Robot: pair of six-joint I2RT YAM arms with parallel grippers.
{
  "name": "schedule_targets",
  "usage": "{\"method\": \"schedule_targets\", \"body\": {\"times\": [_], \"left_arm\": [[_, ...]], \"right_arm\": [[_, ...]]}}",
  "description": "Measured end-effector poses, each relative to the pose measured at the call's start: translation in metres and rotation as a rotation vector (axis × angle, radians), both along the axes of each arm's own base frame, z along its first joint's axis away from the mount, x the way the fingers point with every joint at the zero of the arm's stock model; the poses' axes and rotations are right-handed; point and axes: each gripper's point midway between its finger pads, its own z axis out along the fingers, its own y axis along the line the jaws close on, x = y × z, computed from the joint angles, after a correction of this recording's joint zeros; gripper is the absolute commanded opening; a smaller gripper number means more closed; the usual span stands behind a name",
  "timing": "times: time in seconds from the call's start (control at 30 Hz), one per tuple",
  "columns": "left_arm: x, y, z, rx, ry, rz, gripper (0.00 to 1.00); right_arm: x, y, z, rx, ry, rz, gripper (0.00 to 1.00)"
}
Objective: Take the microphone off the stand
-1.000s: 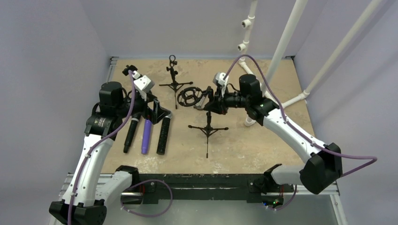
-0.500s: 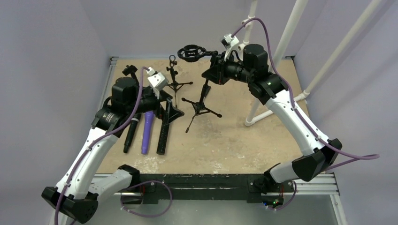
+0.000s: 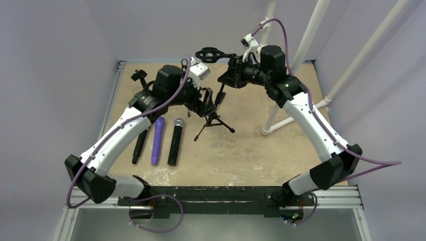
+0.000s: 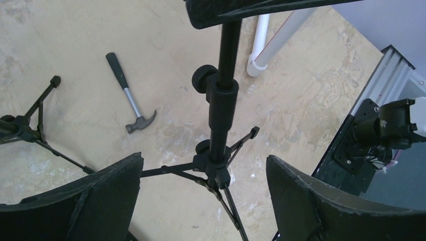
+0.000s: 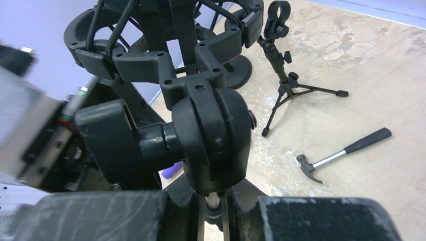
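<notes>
No legible text, label, brand, number or sign in any view. Nothing readable on the microphone stand (image 4: 222, 108) or the hammer (image 4: 131, 103).

My left gripper (image 4: 203, 163) has its black padded fingers (image 4: 100, 196) spread wide, with a slim black tripod stand (image 4: 222, 100) rising between them and touching neither. A black-handled steel claw hammer (image 4: 131, 107) lies on the tan sandy table (image 4: 301, 100). A second black tripod (image 4: 27, 131) is far left and a white plastic pipe (image 4: 264, 42) is behind.
</notes>
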Motion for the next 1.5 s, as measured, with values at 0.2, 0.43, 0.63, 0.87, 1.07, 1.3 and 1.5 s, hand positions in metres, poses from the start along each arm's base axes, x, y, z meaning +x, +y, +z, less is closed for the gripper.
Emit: {"method": "schedule_targets", "body": {"times": [0.2, 0.43, 0.63, 0.87, 1.07, 1.3, 1.5], "left_arm": [[0.004, -0.019, -0.026, 0.056, 0.072, 0.002, 0.81], [-0.003, -0.038, -0.039, 0.105, 0.08, -0.023, 0.59], [0.003, -0.042, -0.047, 0.134, 0.081, -0.015, 0.3], [0.008, -0.043, -0.055, 0.16, 0.097, -0.002, 0.0], [0.004, -0.044, -0.057, 0.163, 0.098, -0.033, 0.0], [-0.023, -0.039, -0.036, 0.048, 0.129, -0.176, 0.0], [-0.041, -0.016, 0.004, -0.141, 0.118, -0.287, 0.0]], "right_arm": [[0.001, -0.001, 0.003, 0.034, 0.024, -0.007, 0.0], [0.001, -0.001, 0.004, 0.06, 0.048, -0.005, 0.0], [0.002, -0.002, 0.003, 0.079, 0.064, -0.005, 0.0], [0.003, -0.003, -0.004, 0.088, 0.087, -0.006, 0.0], [0.001, -0.003, -0.004, 0.093, 0.086, -0.001, 0.41], [-0.014, -0.015, 0.009, 0.077, -0.016, 0.025, 0.7], [-0.054, -0.014, 0.003, 0.062, -0.097, 0.189, 0.67]]}}
